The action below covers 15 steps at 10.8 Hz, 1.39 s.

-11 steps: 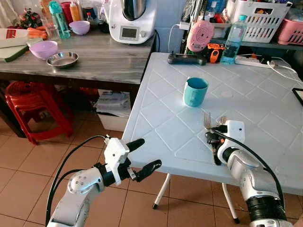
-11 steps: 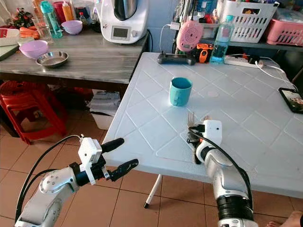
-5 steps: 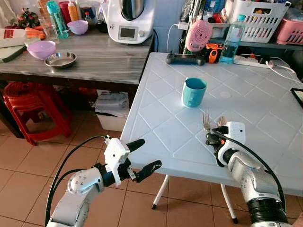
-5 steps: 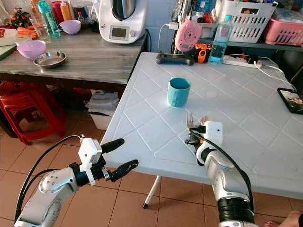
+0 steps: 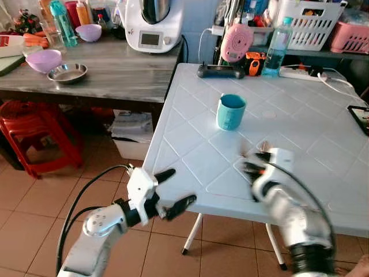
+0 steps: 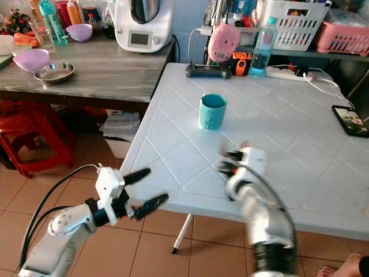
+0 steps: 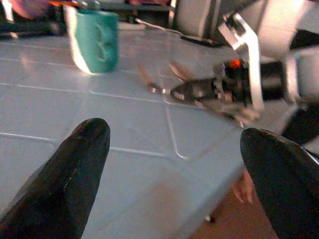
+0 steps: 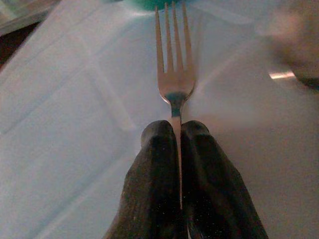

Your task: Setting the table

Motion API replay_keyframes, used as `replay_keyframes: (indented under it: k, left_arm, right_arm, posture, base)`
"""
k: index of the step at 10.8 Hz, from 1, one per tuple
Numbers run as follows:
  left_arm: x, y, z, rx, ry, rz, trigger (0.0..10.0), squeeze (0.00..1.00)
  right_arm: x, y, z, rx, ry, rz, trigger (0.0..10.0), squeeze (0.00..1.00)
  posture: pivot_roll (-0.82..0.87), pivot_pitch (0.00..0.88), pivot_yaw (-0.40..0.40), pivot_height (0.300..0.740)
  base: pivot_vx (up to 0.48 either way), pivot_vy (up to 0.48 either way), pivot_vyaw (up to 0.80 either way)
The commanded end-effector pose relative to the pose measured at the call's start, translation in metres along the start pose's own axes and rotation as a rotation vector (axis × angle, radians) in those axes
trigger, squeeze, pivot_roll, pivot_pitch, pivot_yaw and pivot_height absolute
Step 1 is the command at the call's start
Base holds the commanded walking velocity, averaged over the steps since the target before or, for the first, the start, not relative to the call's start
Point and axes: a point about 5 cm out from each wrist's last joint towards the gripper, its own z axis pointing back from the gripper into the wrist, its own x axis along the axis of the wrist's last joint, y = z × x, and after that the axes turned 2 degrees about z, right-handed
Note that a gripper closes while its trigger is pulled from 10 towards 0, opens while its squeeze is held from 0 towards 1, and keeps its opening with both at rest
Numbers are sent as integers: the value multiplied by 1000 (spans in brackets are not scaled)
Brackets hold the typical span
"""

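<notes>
My right gripper (image 8: 177,130) is shut on the handle of a silver fork (image 8: 174,59), held low over the white plastic table (image 5: 190,121) near its front edge. In the eye views that arm (image 5: 285,202) is blurred. A second piece of cutlery (image 7: 175,69) lies next to the fork, too blurred to name. Farther back on the table stands a teal cup (image 5: 231,111), upright. My left gripper (image 5: 177,187) is open and holding nothing, off the table's front left corner at about its height, with its fingers (image 7: 75,169) pointing toward the cup.
A wooden counter (image 5: 115,69) at the left holds a purple bowl (image 5: 44,59), a steel bowl (image 5: 67,73) and a white appliance (image 5: 151,23). A red stool (image 5: 34,124) sits under it. A water bottle (image 5: 278,39), a controller (image 5: 221,71) and a phone (image 6: 349,120) lie on the table.
My right arm has become blurred with motion, the fork still in its gripper. The whole view has shifted slightly. The left arm holds the same pose.
</notes>
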Motion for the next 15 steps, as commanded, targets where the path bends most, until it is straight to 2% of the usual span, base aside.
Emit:
replay_keyframes:
  k: [1,2,3,4,7,9,12,15]
  left_arm:
    - [7,10,2,66,-22,-24,10000,0]
    - [12,20,1,156,-59,-22,10000,0]
    - [18,35,0,289,-99,-11,10000,0]
    - [21,47,1,394,-92,-27,10000,0]
    - [21,49,2,413,-96,-22,10000,0]
    - [19,48,-9,431,-110,24,10000,0]
    - [20,51,-12,445,-130,45,10000,0]
    - [19,50,-13,442,-133,51,10000,0]
  right_arm:
    - [9,4,2,2,-35,27,0,0]
    - [15,5,5,-9,-67,62,0,0]
    - [24,9,10,-5,-128,104,3020,0]
    - [32,14,21,-31,-183,144,10000,0]
    - [32,15,25,-27,-192,136,10000,0]
    - [29,21,38,-40,-241,132,10000,0]
    - [26,24,40,-50,-237,130,10000,0]
    - [28,20,40,-86,-256,148,10000,0]
  posture:
    - [11,15,-6,740]
    - [8,14,-7,740]
    - [5,13,-10,740]
    - [5,13,-12,740]
    - [5,13,-12,740]
    - [-22,0,-5,740]
    - [-20,0,-4,740]
    - [-19,0,-2,740]
  base:
    - [0,0,0]
    - [0,0,0]
    - [0,0,0]
    - [0,0,0]
    - [0,0,0]
    - [0,0,-313]
    - [0,0,-610]
    - [0,201,0]
